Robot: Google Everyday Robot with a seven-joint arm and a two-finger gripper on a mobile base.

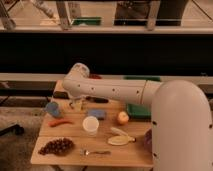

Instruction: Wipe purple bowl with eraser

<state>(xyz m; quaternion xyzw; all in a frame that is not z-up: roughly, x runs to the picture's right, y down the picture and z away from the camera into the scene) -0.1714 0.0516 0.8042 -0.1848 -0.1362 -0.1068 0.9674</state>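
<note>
My gripper point(76, 104) hangs from the white arm point(115, 90) and points down at the back left of the wooden table point(125, 152), between a blue cup point(52, 109) and a blue rectangular pad point(97, 114). A dark purple sliver point(148, 138) at the table's right edge, mostly hidden behind my arm's big white body, may be the purple bowl. The blue pad is the eraser. A slim dark-handled utensil point(98, 100) lies just right of the gripper.
On the table are a white cup point(90, 124), an orange fruit point(122, 118), a banana point(120, 138), dark grapes point(56, 146), a red chili point(60, 122), a metal fork point(95, 151) and a green tray point(136, 110). A red object point(95, 76) shows behind the arm.
</note>
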